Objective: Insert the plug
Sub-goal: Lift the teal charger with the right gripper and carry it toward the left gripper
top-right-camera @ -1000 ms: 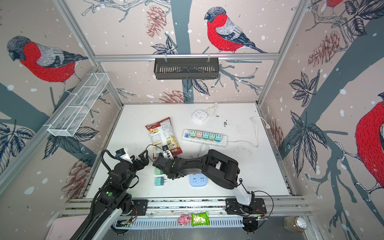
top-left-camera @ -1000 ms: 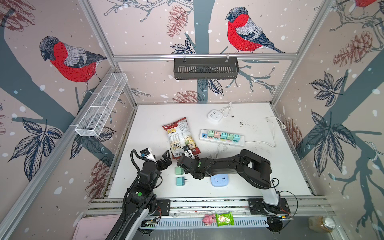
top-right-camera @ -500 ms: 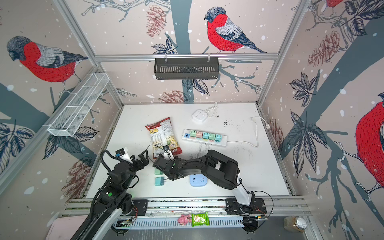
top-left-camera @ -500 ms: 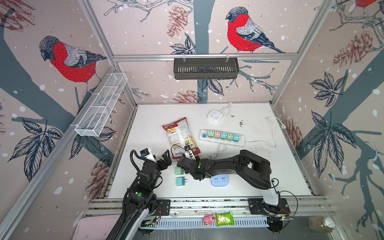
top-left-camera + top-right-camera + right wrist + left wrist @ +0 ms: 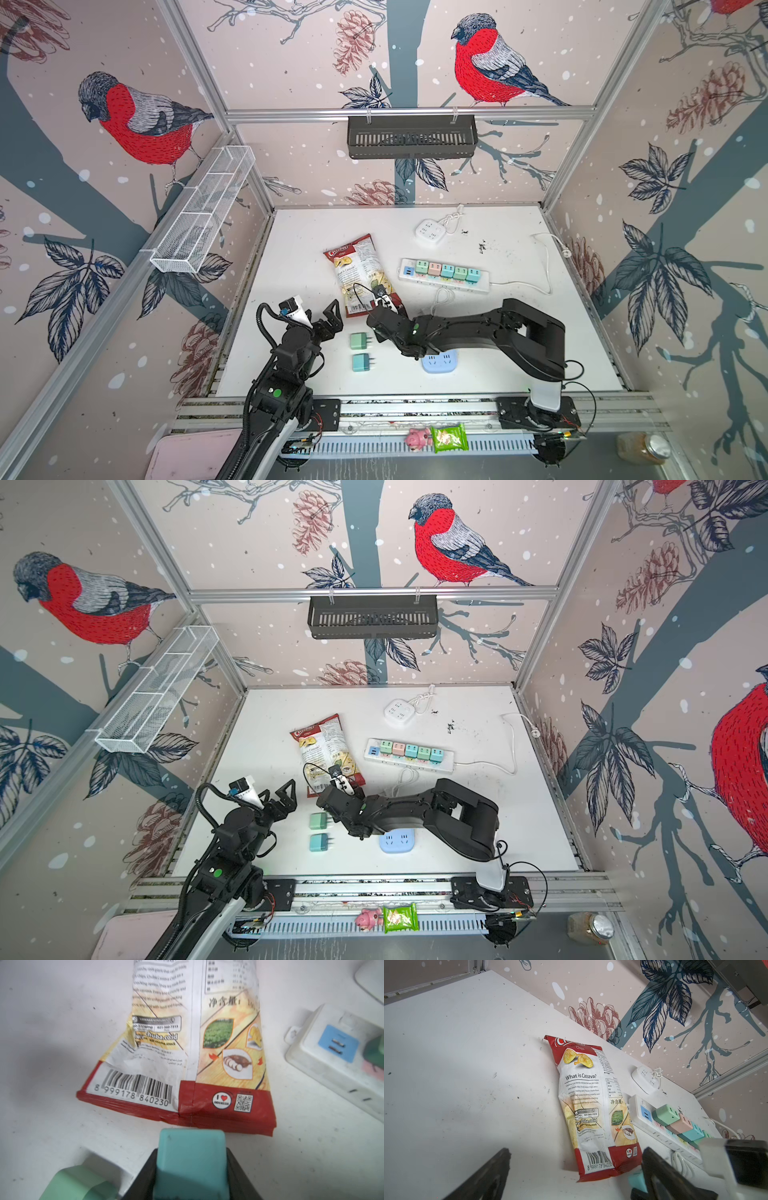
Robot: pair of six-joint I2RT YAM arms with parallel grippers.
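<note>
Teal plug (image 5: 191,1167) sits between the right hand's (image 5: 191,1153) fingers, clamped on both sides. Left hand (image 5: 577,1152) spread wide apart.

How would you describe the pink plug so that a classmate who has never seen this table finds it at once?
On the white table, find the long white power strip lying right of the chips bag. Five plugs stand in a row on it. The pink plug is second from the bag end, the only one not green or blue-green.
</note>
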